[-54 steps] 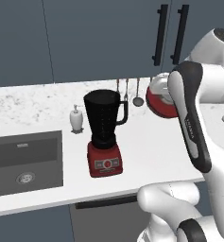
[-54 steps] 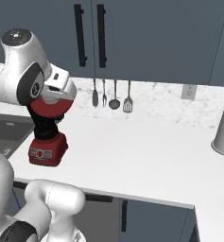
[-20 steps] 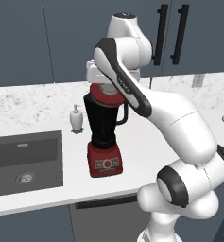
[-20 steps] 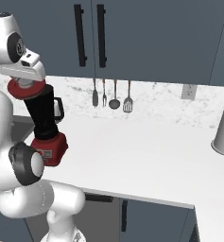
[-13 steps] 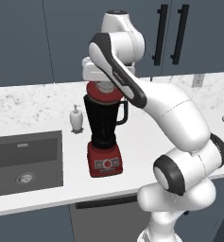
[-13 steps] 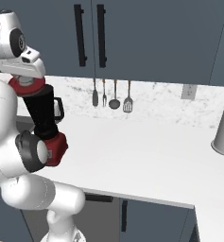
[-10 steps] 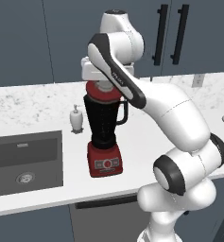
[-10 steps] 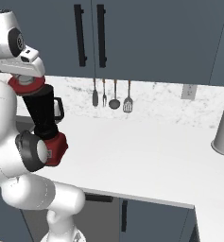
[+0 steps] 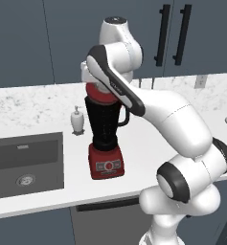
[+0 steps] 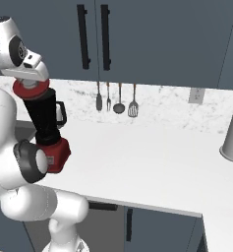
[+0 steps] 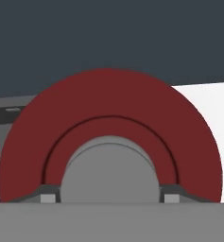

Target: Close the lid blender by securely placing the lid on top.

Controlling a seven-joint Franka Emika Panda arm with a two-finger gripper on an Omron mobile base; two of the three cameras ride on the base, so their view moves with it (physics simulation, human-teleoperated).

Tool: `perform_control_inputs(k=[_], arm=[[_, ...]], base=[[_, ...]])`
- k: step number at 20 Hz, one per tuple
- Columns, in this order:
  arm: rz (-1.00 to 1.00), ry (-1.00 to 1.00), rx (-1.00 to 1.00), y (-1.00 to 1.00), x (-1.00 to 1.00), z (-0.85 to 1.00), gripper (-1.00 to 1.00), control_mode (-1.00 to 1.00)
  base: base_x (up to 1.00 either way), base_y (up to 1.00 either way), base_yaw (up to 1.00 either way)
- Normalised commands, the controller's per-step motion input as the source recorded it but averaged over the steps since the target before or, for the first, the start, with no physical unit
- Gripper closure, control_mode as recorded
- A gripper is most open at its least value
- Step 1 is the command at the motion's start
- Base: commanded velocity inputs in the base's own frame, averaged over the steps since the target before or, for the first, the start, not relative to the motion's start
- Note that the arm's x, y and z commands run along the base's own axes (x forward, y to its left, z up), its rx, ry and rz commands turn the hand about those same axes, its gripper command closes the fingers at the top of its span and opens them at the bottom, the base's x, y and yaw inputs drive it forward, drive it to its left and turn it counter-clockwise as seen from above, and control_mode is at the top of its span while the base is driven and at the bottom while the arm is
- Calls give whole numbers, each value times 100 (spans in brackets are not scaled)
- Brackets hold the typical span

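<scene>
Since 2.7 s ago the arm has swung from 3 o'clock of the blender (image 9: 104, 129) to directly above it, carrying the lid (image 11: 108, 127). The gripper (image 11: 108, 196) is clamped on the lid's grey knob (image 11: 108, 170), 1 fingertip (image 11: 47, 194) at each side. The lid is held just over the jar top, not yet seated. Right base view: hanging utensils (image 10: 119, 98) at 3 o'clock. Left base view: soap dispenser (image 9: 77, 120), sink (image 9: 24, 165) at 9 o'clock.
</scene>
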Motion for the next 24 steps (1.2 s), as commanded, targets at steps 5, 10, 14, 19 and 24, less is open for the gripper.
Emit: perform_control_inputs(k=[5, 10, 14, 19, 24], arm=[[0, 0, 0, 8, 27, 0, 100, -100], [0, 0, 0, 16, 17, 0, 100, -100], [0, 0, 0, 10, 32, 0, 100, -100], [0, 0, 0, 5, 9, -8, 100, -100], [0, 0, 0, 0, 0, -13, 100, -100]], base=[[0, 0, 0], [0, 0, 0], [0, 0, 0], [0, 0, 0], [0, 0, 0]])
